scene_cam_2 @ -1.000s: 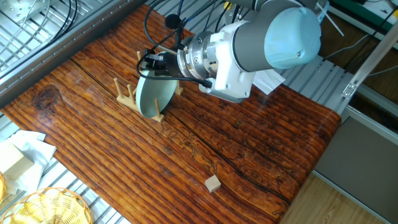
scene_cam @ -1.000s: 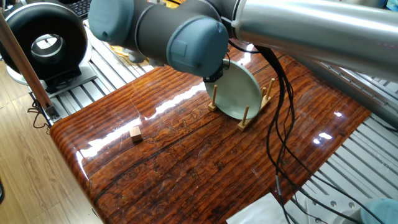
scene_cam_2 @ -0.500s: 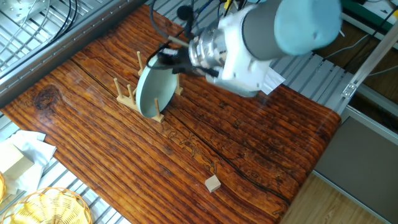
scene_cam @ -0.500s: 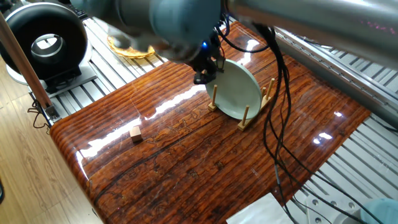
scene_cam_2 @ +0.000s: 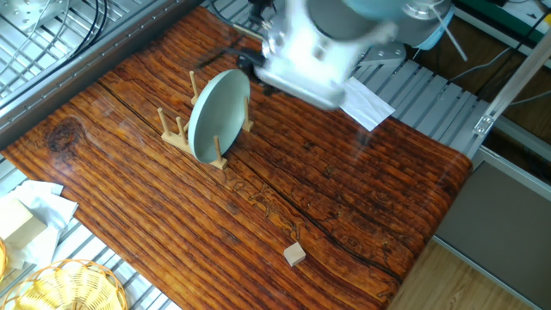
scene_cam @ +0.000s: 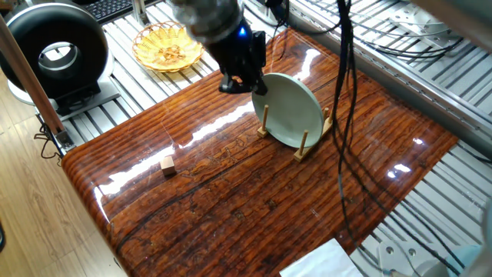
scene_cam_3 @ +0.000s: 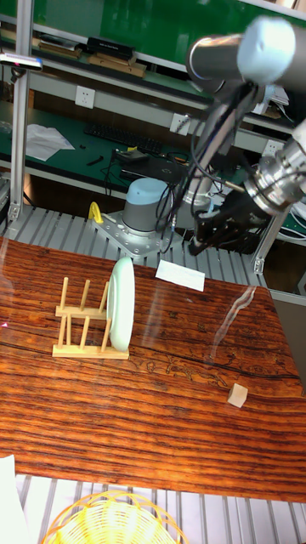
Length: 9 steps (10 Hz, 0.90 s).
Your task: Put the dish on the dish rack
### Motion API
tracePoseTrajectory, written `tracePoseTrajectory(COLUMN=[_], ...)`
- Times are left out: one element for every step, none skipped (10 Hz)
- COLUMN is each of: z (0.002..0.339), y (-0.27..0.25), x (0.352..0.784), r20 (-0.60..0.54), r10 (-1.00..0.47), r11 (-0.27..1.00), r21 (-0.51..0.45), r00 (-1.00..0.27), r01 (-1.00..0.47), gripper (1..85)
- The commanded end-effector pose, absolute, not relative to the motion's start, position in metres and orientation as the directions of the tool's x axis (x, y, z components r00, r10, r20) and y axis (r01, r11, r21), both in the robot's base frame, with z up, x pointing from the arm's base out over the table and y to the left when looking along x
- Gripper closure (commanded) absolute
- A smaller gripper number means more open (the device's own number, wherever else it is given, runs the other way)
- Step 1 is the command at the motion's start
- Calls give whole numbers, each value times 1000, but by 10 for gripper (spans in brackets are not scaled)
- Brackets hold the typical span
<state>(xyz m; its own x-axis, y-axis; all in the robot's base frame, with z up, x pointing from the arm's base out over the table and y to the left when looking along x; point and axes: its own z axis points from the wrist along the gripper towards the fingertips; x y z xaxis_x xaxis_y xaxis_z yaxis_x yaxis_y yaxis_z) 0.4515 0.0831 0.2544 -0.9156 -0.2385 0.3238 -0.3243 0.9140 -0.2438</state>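
The pale green dish [scene_cam: 292, 109] stands on edge between the pegs of the small wooden dish rack [scene_cam: 300, 151], leaning slightly. In the tall fixed view the dish [scene_cam_3: 123, 304] sits at the right end of the dish rack [scene_cam_3: 78, 330]. My gripper [scene_cam: 243, 88] hovers just left of the dish's upper rim, clear of it, open with nothing between its fingers. In the tall fixed view my gripper [scene_cam_3: 199, 243] hangs well above the table, to the right of the dish. The other fixed view shows the arm as a blur above the dish [scene_cam_2: 215, 116].
A tiny wooden cube [scene_cam: 167, 164] lies on the wooden table [scene_cam: 231, 200] toward the front left. A wicker basket [scene_cam: 167, 46] sits beyond the far edge beside a black round device [scene_cam: 58, 50]. Another basket [scene_cam_2: 73, 284] and white paper [scene_cam_2: 366, 102] lie at the table's edges.
My gripper has let go of the dish's rim and pulled up and away from it. The dish stays standing in the rack.
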Motion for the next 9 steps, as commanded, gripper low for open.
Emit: tracePoseTrajectory(z=[266,260,256,255,256,256,255,255,256], y=[92,108,116,115,117,117,117,120,122], x=[454,466,478,488,491,492,492,493,494], r20=[299,233,170,136,124,121,121,112,104], r10=[-197,-169,-183,-207,-202,-197,-197,-203,-212], r11=[957,976,980,976,977,978,978,978,976], r21=[-148,-97,-49,-41,-43,-40,-40,-32,-22], r00=[-934,-958,-968,-969,-972,-973,-973,-973,-972], r01=[-249,-196,-194,-214,-209,-203,-203,-207,-215], gripper=[847,847,847,847,847,847,847,847,847])
